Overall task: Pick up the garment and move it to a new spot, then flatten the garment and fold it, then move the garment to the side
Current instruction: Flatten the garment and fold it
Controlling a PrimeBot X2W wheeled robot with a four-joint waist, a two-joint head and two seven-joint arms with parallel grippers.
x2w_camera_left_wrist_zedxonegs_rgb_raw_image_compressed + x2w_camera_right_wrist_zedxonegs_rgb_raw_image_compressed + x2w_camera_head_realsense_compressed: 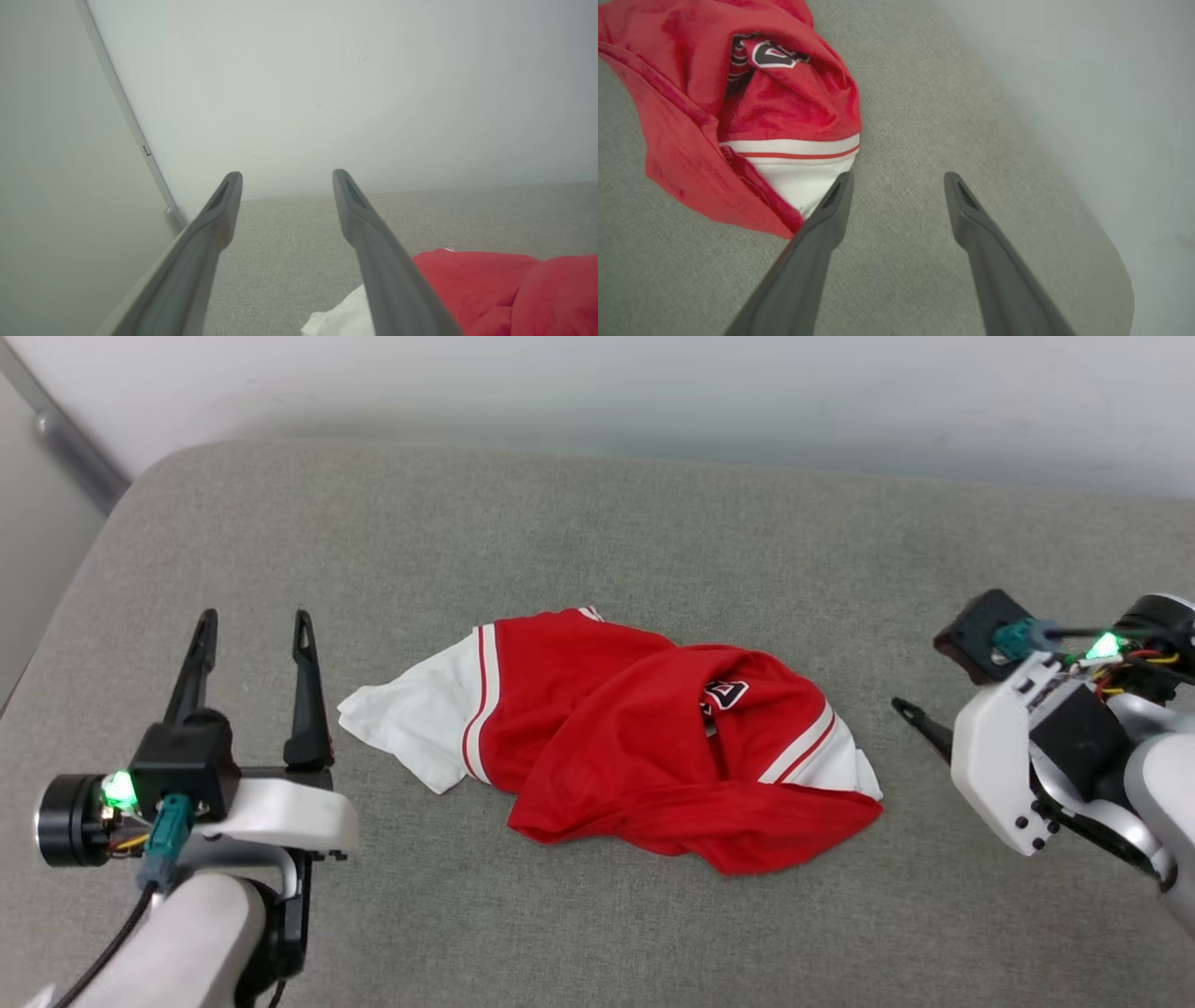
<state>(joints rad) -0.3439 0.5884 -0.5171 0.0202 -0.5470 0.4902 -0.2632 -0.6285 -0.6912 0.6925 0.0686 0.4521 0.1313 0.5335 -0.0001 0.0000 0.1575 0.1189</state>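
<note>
Lying crumpled on grey woven cushion (560,523), red garment (607,737); left gripper (254,616), right gripper (899,175) released

The left hand (254,616) hangs left of the garment (607,728), fingers spread wide and pointing forward, while the right hand (899,176), equally spread, angles inward just beside the garment's right edge.

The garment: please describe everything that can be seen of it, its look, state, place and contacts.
The garment is a red shirt of soft-looking cloth with white sleeves at both ends, each edged by red-white stripes. It lies crumpled and folded over itself, so only a scrap of black, white-outlined lettering shows. It rests on the middle of the grey cushion. Only the cushion touches it; the left gripper and right gripper, both open, stand clear.
</note>
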